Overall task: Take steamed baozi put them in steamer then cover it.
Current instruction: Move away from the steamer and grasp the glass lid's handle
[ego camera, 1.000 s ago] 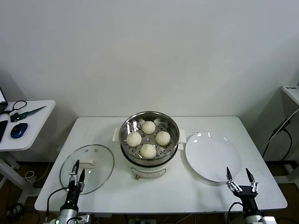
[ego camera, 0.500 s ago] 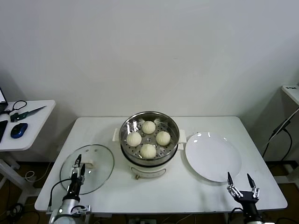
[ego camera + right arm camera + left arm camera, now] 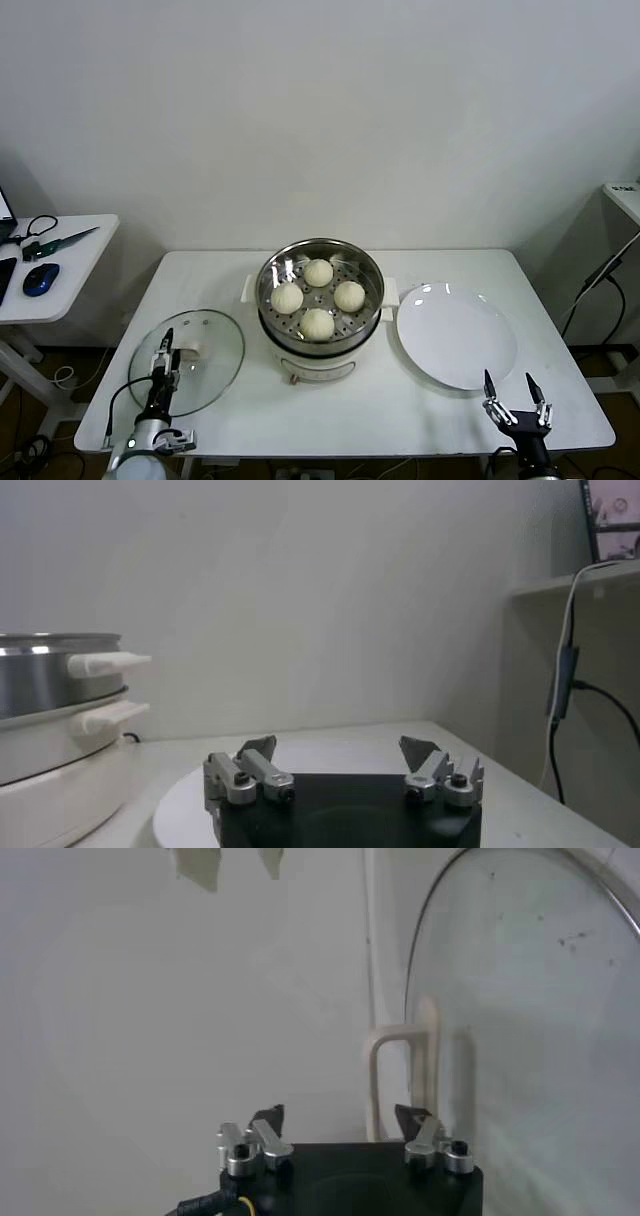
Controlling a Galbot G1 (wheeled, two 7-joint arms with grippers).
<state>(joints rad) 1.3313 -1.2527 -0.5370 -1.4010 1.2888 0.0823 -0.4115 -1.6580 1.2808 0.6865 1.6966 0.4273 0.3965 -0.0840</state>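
The steamer [image 3: 320, 300], a shiny steel basket on a cream-white pot base, stands at the middle of the white desk [image 3: 400, 400], toward its far edge. All four steamed baozi [image 3: 318, 298] sit inside on the perforated bottom, spread in a diamond and apart from one another. The steamer is uncovered.

The cover [image 3: 190, 360], a clear glass lid with a metal rim, lies flat on the desk near the front left corner, well apart from the steamer. Its cream-white handle [image 3: 405, 1073] stands up at the centre. The left pincer [image 3: 165, 352] hangs just short of that handle with its jaws apart; in the left wrist view the handle shows just beyond the two fingertips [image 3: 268, 1118], and the pincer has hold of nothing.

A flat white plate [image 3: 456, 335] lies bare beside the steamer, toward the right edge of the desk. The right pincer [image 3: 517, 392] waits at the front edge near the right corner, just short of the plate, jaws spread wide and holding nothing.
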